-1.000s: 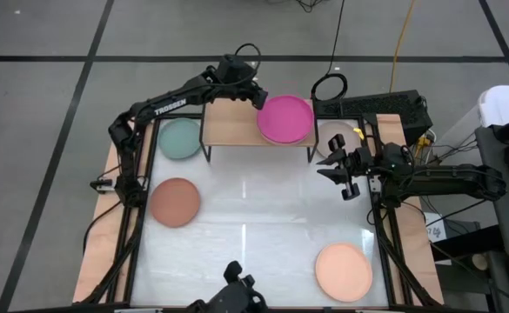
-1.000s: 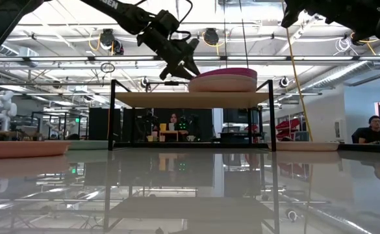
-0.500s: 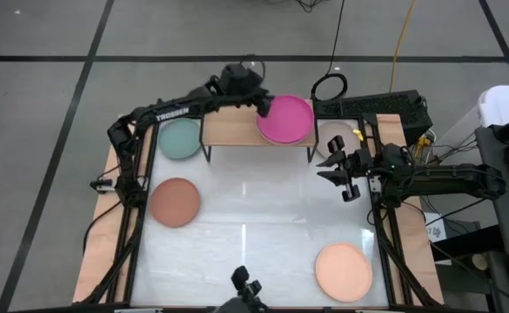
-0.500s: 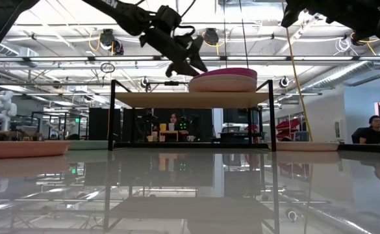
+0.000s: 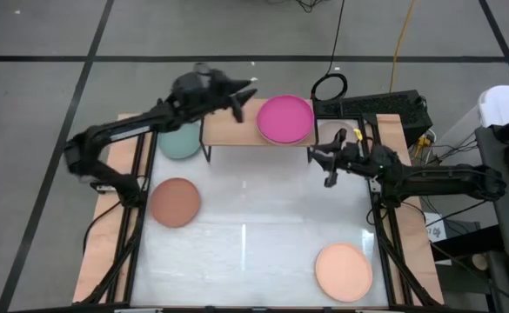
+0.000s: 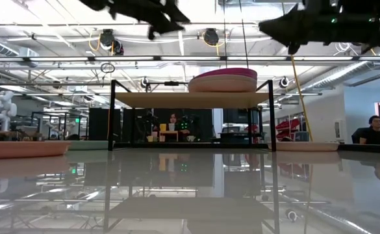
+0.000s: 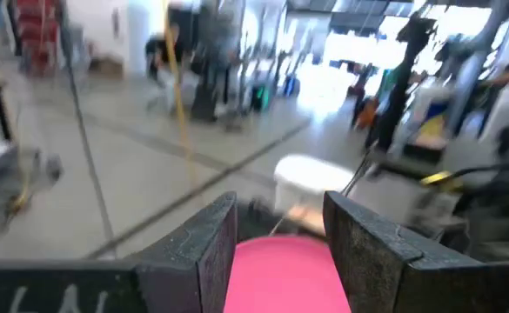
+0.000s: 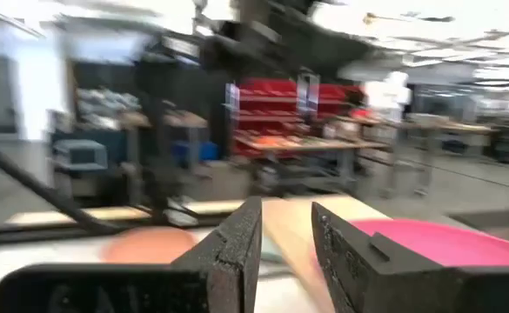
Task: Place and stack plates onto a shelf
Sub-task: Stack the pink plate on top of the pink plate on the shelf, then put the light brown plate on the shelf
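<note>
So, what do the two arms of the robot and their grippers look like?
Both arms are dark, nearly black, built of slim jointed links. The left arm and the right arm each have thin black cables along them. The left gripper and the right gripper each have two flat, dark, blocky fingers. The left arm has the word "TROSSEN" on it.
</note>
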